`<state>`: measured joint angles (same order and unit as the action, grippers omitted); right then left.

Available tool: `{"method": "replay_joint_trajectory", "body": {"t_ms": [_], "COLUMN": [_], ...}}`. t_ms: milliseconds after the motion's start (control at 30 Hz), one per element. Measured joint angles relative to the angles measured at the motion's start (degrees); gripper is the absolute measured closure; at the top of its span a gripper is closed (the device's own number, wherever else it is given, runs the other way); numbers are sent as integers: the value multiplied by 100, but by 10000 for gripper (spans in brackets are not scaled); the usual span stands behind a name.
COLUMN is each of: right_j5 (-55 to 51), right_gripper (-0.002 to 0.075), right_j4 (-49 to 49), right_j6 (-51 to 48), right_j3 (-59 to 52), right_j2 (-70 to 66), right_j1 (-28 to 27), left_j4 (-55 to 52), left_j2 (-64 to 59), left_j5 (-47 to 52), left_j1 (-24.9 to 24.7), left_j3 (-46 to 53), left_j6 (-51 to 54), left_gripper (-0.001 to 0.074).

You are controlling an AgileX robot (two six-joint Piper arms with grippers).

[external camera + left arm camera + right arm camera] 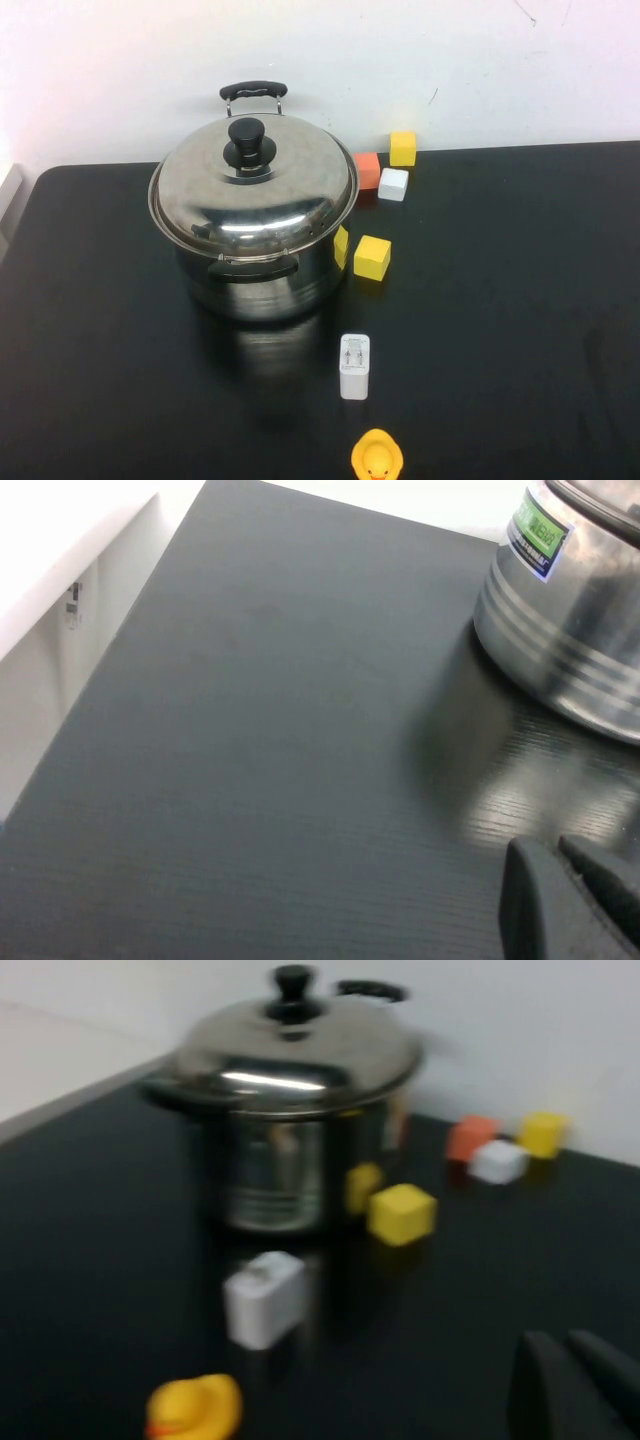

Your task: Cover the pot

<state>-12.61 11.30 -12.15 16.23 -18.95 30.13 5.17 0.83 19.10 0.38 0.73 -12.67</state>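
A steel pot stands at the back left of the black table. Its domed steel lid with a black knob rests on top of it. Neither gripper shows in the high view. My left gripper is shut and empty, low over the table's near side, well apart from the pot. My right gripper is shut and empty, back from the pot and lid, above the table's near right part.
To the right of the pot are a yellow block, an orange block, a white block and another yellow block. In front of it are a white charger plug and a yellow rubber duck.
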Motion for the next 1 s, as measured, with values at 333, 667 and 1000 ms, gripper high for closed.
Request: {"method": "replay_joint_trajectory", "body": {"t_ms": [333, 667, 1000], "right_j5": [211, -125, -415], "right_gripper": [725, 726, 726], "right_j4": [-648, -1294, -1865], "right_j6": [578, 1691, 2274], "right_j3": [-1223, -1774, -1774], "right_j2": [1392, 1959, 1959], "right_j1": [-2627, -3480, -3333], "left_j4": [0, 0, 0], "left_j2": [0, 0, 0], "left_j5": [0, 0, 0], "left_j1": [0, 0, 0], "left_j3": [0, 0, 0], "left_j6": [0, 0, 0], "left_gripper": [737, 737, 737]}}
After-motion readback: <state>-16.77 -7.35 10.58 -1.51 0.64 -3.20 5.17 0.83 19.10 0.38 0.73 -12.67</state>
